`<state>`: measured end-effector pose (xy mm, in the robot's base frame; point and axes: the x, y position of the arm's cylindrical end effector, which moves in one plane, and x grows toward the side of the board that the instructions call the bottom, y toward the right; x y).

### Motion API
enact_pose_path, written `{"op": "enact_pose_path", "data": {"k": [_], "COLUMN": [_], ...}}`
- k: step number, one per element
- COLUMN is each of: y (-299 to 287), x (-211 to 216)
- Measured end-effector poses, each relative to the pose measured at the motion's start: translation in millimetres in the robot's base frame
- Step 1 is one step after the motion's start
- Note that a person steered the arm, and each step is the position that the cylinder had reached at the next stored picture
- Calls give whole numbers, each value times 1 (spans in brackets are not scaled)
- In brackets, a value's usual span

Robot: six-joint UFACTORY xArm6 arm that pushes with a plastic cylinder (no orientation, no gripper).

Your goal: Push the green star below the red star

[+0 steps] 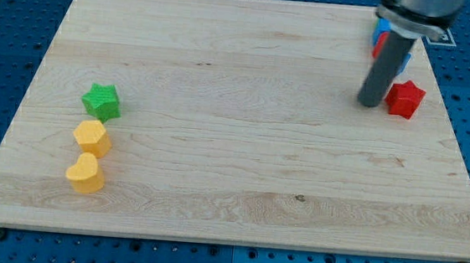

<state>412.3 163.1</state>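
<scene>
The green star [101, 101] lies near the board's left edge, at mid height. The red star [405, 99] lies far off at the view's right, in the upper part of the board. My tip [371, 103] rests on the board just left of the red star, close to it or touching it, and far from the green star. The dark rod rises from the tip toward the view's top right.
A yellow hexagon block [92, 137] sits just below the green star, and a yellow heart block [85, 173] below that. A blue block [382, 30] and a red block [377, 47] show partly behind the rod. The wooden board [230, 190] lies on a blue perforated table.
</scene>
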Motion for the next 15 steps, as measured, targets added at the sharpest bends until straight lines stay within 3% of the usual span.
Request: {"op": "enact_pose_path", "data": {"k": [5, 7, 9, 12, 15], "y": [-374, -429, -415, -317, -152], "x": [-18, 29, 49, 43, 19]}}
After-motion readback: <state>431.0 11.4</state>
